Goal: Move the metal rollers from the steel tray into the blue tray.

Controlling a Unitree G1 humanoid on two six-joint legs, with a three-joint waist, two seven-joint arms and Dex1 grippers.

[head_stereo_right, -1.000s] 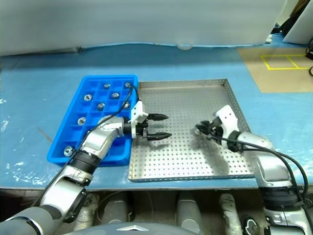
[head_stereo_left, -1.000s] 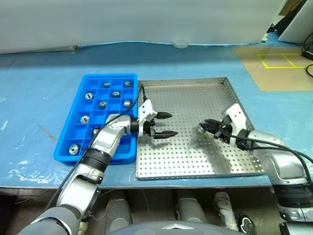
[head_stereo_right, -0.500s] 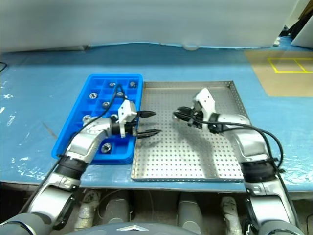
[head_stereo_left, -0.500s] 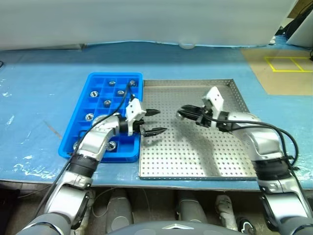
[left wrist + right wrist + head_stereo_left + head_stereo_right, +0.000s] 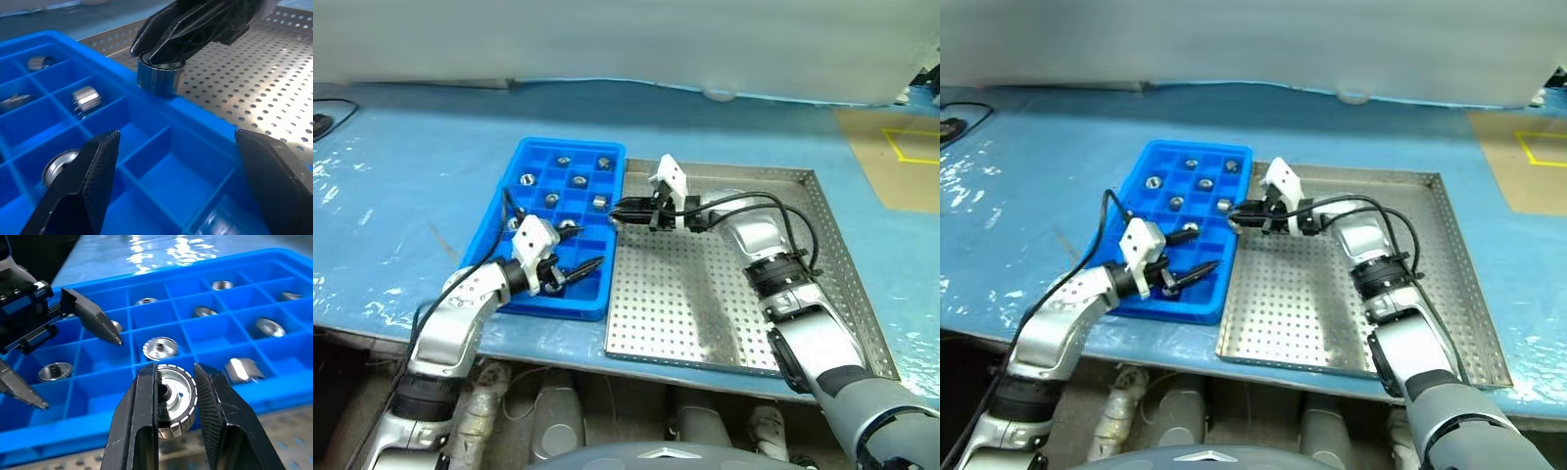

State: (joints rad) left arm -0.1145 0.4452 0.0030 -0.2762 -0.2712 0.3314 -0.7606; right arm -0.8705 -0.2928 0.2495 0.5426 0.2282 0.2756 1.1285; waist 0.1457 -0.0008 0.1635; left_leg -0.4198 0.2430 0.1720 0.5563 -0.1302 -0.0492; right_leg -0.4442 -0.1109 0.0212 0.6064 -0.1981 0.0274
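The right gripper [image 5: 177, 431] is clamping a metal roller [image 5: 173, 400] over the blue tray [image 5: 529, 157]'s 3 o'clock rim beside the steel tray [image 5: 822, 255]; the left gripper [image 5: 576, 252] is hovering wide-jawed at 6 o'clock.

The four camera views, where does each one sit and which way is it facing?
Left eye view: on the head, looking down over the blue tray, the steel tray and both arms.
Right eye view: beside it, same scene.
Left wrist view: between the open left gripper, facing the right gripper.
Right wrist view: along the right gripper's fingers, shut on a roller, facing the blue tray.
Both wrist views share that roller.
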